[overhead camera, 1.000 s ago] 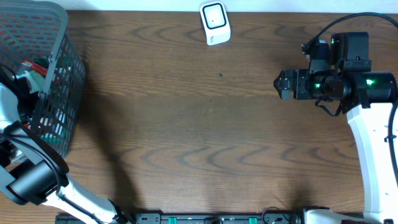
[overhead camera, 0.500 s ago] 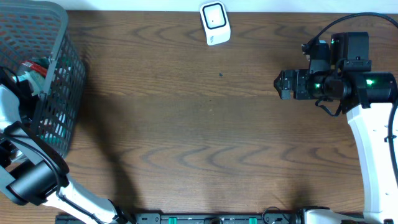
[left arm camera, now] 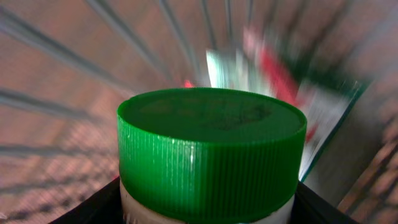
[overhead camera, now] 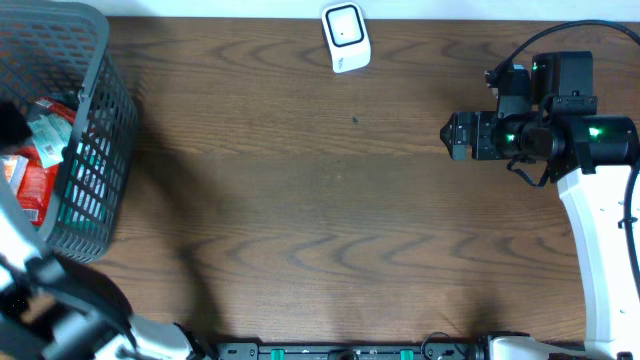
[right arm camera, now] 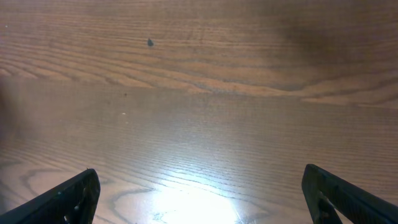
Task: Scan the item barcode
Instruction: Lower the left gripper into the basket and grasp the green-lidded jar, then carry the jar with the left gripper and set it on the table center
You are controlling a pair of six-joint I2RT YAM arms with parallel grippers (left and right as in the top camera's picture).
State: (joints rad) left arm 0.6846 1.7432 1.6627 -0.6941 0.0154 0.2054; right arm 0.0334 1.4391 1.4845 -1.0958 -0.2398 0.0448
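Basket (overhead camera: 100,120) wires hem left fingers (left arm camera: 87,208); table (overhead camera: 300,200) middle open.

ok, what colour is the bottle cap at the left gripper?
Green cap, ribbed sides. Best in the left wrist view.

We see the bottle (left arm camera: 211,155) close up from the left wrist: a green ribbed cap over a white body, upright, seated between the dark fingers (left arm camera: 87,208) of the left claw (left arm camera: 206,210), with the basket (overhead camera: 100,140) wires blurred behind it. The scanner (overhead camera: 346,37), a small white unit with a dark-rimmed square window, lies at the far edge of the surface (overhead camera: 320,200), well apart from the basket.
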